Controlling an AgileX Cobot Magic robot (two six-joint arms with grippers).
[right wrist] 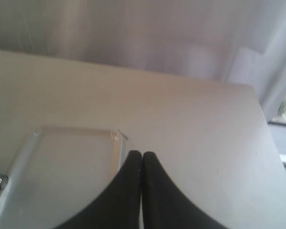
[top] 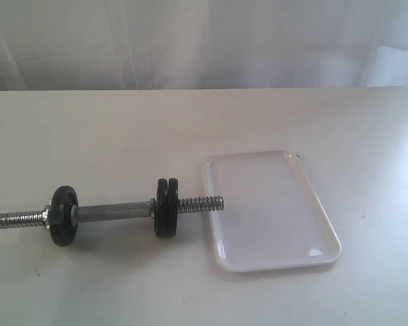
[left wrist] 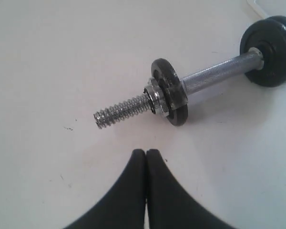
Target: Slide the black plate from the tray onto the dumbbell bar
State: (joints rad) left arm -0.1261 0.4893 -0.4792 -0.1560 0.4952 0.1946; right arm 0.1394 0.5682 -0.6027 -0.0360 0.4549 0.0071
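The dumbbell bar [top: 115, 211] lies on the table left of the tray [top: 272, 214], its threaded right end reaching the tray's rim. One black disc [top: 61, 216] sits near the bar's left end. Two black discs stand pressed together near the right end; the outer one, on the tray side, is the black plate [top: 174, 204]. The tray holds nothing. My left gripper [left wrist: 146, 151] is shut and empty, hovering near the bar's [left wrist: 214, 74] left threaded end. Shut and empty too, my right gripper [right wrist: 142, 153] is high above the table. Neither gripper shows in the exterior view.
The white table [top: 204, 122] reaches back to a pale curtain [top: 204, 41]. Its right edge [right wrist: 267, 143] shows in the right wrist view. A chrome nut [left wrist: 157, 98] sits outside the left disc [left wrist: 174, 95].
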